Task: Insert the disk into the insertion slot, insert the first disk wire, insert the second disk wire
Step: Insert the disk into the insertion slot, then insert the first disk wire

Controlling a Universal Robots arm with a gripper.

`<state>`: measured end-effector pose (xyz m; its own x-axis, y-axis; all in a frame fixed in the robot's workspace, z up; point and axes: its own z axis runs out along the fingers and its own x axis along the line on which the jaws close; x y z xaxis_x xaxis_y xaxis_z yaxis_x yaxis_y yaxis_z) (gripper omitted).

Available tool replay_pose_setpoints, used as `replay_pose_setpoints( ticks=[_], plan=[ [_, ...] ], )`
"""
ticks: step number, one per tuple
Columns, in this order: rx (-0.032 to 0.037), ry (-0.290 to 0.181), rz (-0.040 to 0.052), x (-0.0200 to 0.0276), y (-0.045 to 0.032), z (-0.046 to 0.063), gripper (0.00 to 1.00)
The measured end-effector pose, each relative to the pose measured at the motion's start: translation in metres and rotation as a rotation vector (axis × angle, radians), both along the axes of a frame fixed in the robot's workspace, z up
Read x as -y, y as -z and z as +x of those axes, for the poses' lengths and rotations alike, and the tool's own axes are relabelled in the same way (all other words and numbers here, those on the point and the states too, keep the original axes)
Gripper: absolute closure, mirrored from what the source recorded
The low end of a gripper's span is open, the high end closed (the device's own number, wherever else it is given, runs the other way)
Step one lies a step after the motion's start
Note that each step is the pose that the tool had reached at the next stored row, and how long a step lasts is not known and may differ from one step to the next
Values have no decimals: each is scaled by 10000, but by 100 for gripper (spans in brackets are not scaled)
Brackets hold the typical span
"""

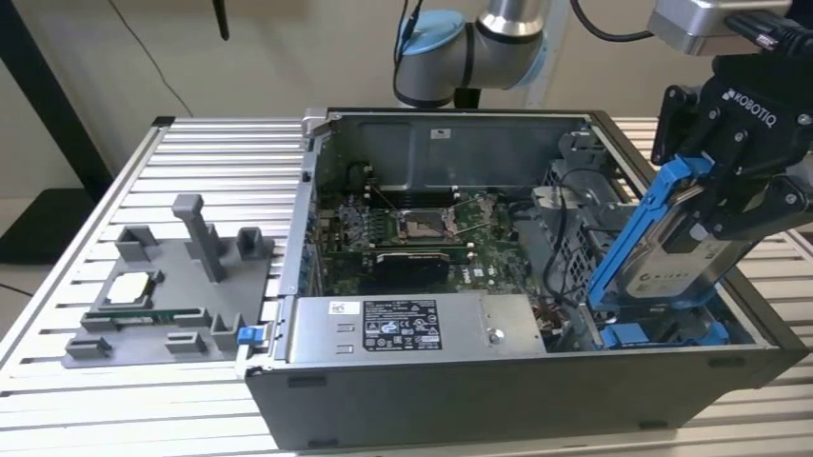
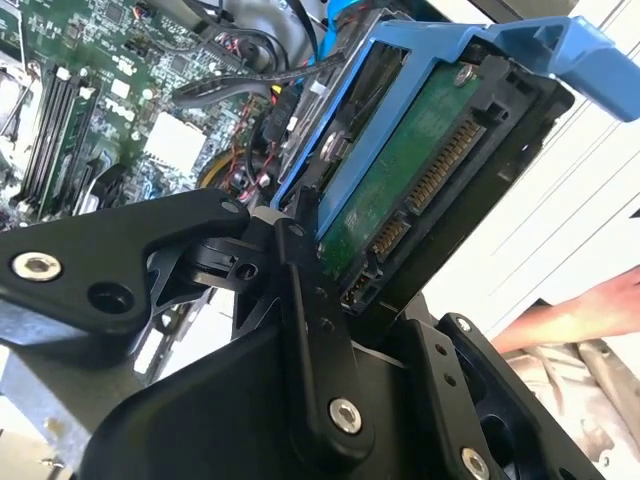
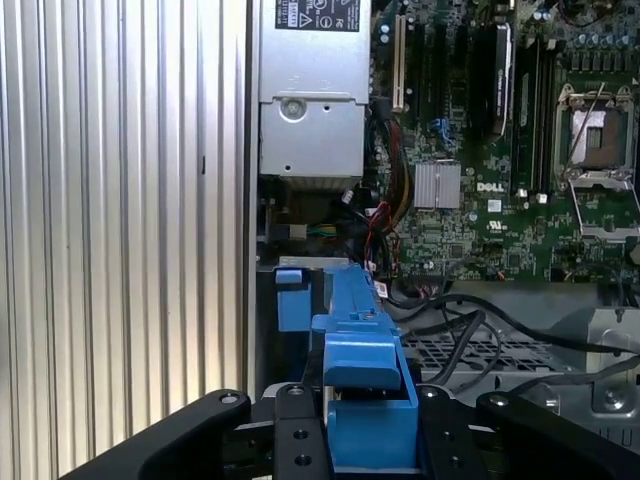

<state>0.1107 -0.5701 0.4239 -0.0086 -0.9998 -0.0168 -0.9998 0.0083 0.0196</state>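
The hand [image 1: 726, 205] clamps the disk [image 1: 684, 262], long axis steeply upright, lower end near the insertion slot [image 1: 664, 333] beneath.

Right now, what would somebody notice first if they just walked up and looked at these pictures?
The bright blue frame of the disk jumps out, held tilted in the black gripper over the exterior view's right side of the open computer case. Its lower end points down toward the blue tabs of the insertion slot. Inside the case lies the green motherboard.
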Motion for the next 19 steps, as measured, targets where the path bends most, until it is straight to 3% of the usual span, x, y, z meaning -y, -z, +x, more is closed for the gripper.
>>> replay_pose_setpoints(
  ticks=[19],
  plan=[
    [-10,4,-7,18,151,72,100]
  ],
)
